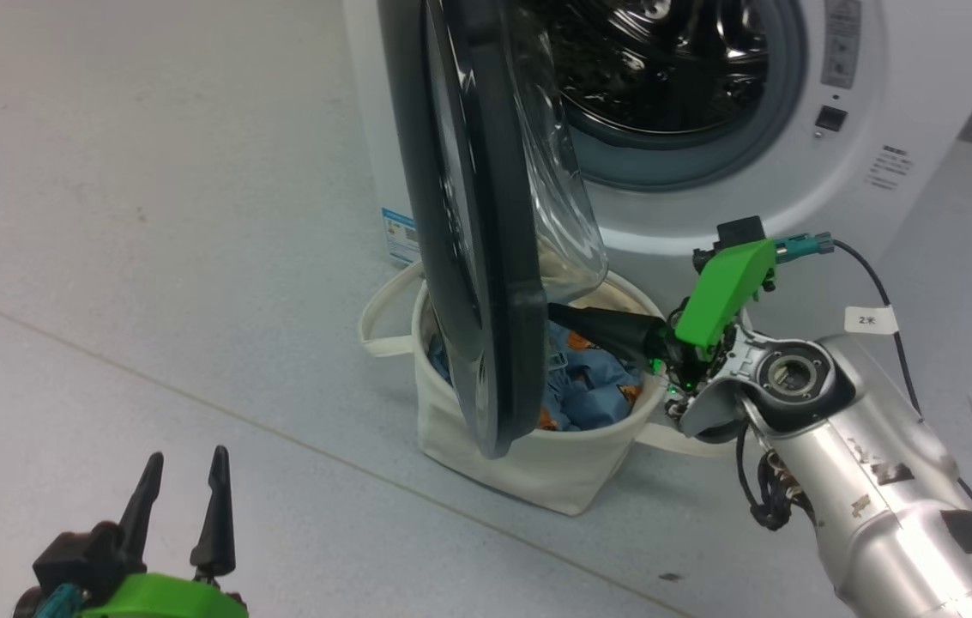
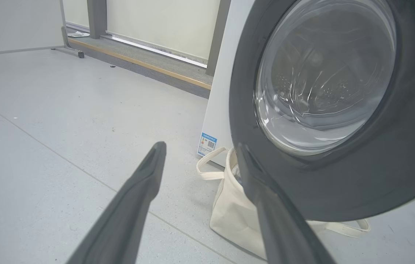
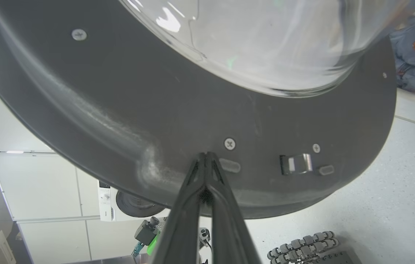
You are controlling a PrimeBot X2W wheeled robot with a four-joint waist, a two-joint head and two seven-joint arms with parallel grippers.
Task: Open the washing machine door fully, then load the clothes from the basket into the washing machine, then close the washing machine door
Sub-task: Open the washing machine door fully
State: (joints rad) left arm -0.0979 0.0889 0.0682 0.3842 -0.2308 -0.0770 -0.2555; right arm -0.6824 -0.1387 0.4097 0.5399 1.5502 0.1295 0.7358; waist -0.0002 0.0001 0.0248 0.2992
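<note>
Pushing contact: the right hand point(image 3: 206, 156), pressed together, is set against the washing machine door point(image 1: 498, 215) from inside; the left hand point(image 1: 184, 481), spread, lies farther off.

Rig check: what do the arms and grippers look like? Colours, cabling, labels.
Both the left gripper and right gripper: long dark tapered fingers, bright green housings. Right forearm silver, scuffed, with black patches; black cable carrying a white tag; teal connector.

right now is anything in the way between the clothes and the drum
Yes. The washing machine door stands only part open, its black rim hanging over the basket and covering part of the clothes. The shut right tool reaches across the basket, tips against the door's inner face.
</note>
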